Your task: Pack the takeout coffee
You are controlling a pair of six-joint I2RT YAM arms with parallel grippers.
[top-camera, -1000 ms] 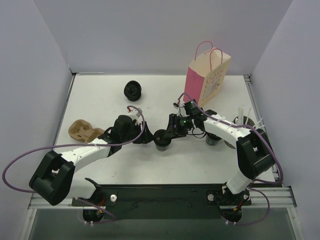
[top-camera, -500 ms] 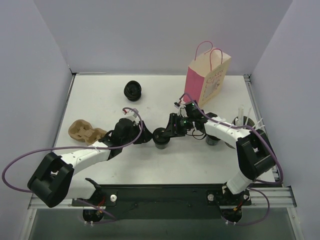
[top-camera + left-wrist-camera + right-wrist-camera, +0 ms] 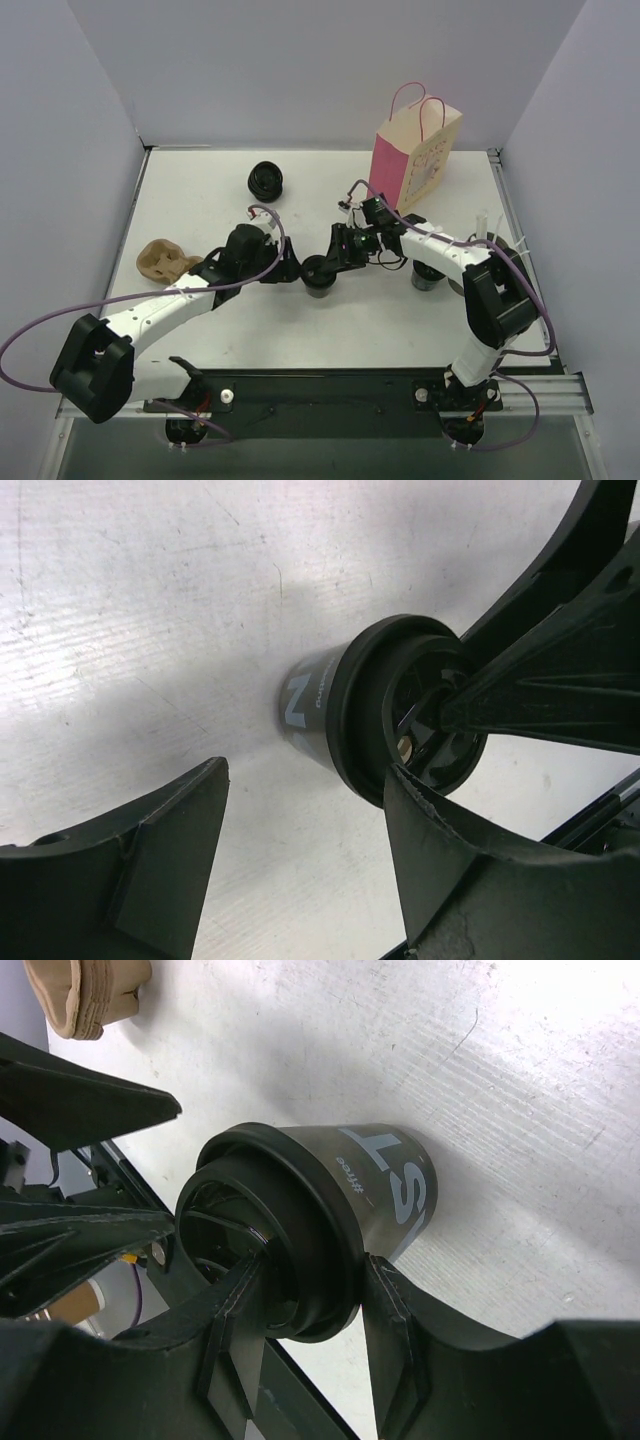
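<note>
We see the left gripper [image 3: 305,790], jaws spread wide, just beside the takeout coffee cup [image 3: 315,705] near the middle of the worktop [image 3: 200,205], the right gripper [image 3: 312,1295] pinching its lid rim, a pink paper bag [image 3: 412,158] toward the far right corner.

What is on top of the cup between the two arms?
A black lid, its rim pinched by the right fingers. The lid hides whatever the cup holds.
</note>
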